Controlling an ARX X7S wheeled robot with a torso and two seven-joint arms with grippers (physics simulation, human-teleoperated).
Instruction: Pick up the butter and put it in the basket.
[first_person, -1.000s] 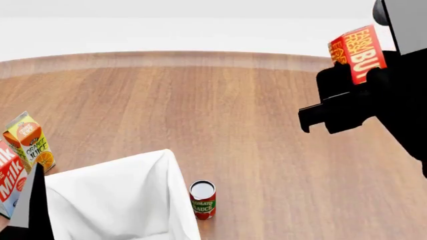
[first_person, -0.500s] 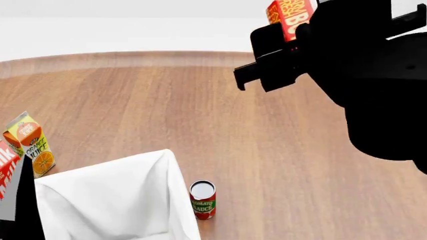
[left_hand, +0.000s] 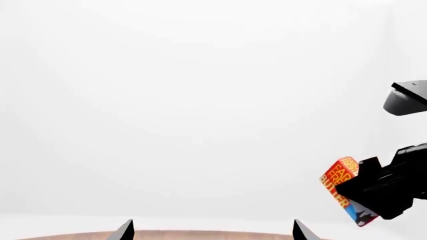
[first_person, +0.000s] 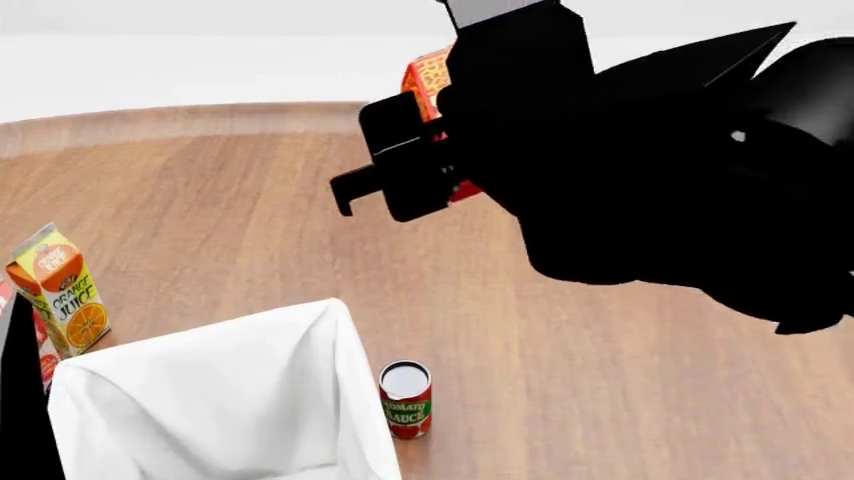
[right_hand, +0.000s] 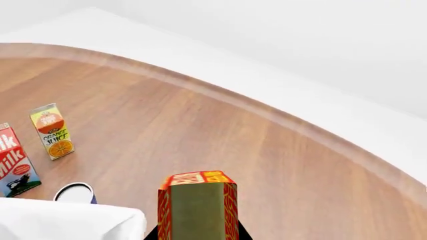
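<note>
Since the earlier head frames the right arm has swung leftward across the view, carrying the butter (first_person: 427, 75) from the right edge to upper centre, over the far part of the bench (first_person: 240, 200); the black arm now fills much more of the frame. Head view: right pincer (first_person: 420, 165) clamped on the butter, most of the box hidden behind it. Basket (first_person: 227, 400) sits at lower left, well apart from the butter, its cloth corner unchanged. Tomato sauce can (first_person: 404, 400) stands upright just beside the basket; orange juice carton (first_person: 60, 290) stands to the left, unmoved. Left arm appears only as a dark sliver at the lower left edge. Left wrist view: two fingertips (left_hand: 123, 231) of the left pincer spread apart, nothing between them; the butter (left_hand: 337, 182) is seen aloft against the white backdrop, held by the right pincer (left_hand: 380, 192). Right wrist view: butter (right_hand: 198, 205) upright in the grip, above the bench; basket cloth (right_hand: 67, 220), milk carton (right_hand: 15, 167) and juice carton (right_hand: 52, 131) off to one side.
</note>
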